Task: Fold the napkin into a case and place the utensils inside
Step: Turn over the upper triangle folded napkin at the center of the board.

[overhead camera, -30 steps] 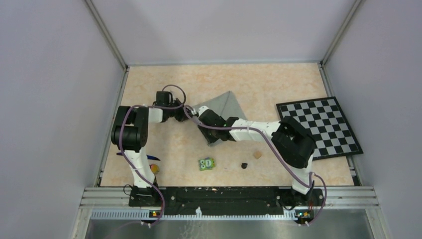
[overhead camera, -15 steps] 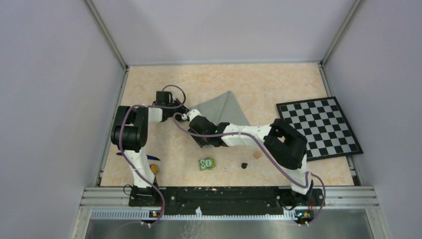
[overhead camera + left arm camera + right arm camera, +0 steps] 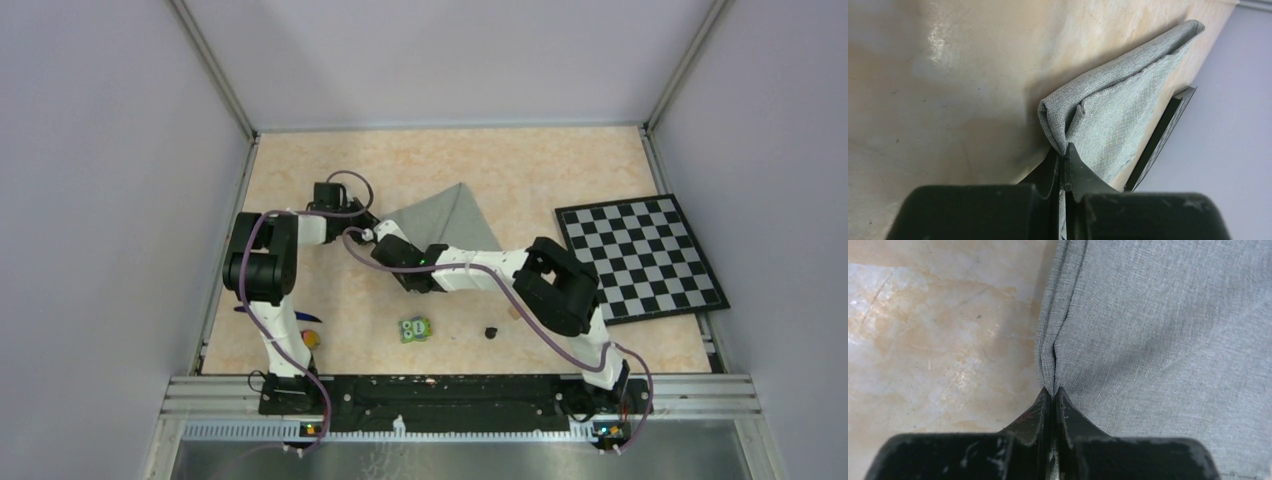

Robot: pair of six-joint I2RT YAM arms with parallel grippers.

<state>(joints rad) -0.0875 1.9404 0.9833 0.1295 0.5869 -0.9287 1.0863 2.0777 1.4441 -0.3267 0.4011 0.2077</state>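
Note:
The grey napkin (image 3: 446, 213) lies folded at the middle of the table. My left gripper (image 3: 368, 222) is shut on the napkin's (image 3: 1118, 100) left folded corner, the cloth pinched between the tips (image 3: 1063, 153). My right gripper (image 3: 380, 240) sits just in front of it, shut on the folded left edge of the napkin (image 3: 1158, 330), with the tips (image 3: 1053, 390) closed on the cloth. The utensils lie by the left arm's base: a slim dark blue piece (image 3: 307, 315) and a yellow-orange one (image 3: 313, 340), both partly hidden by the arm.
A green owl-faced block (image 3: 416, 329) and a small black piece (image 3: 491, 332) lie near the front. A tan cube (image 3: 514, 312) peeks out beside the right arm's elbow. The checkerboard mat (image 3: 645, 255) lies at the right.
My right arm has moved slightly left, and its gripper, already partly open, has shut on the folded left edge. The left gripper has kept its hold.

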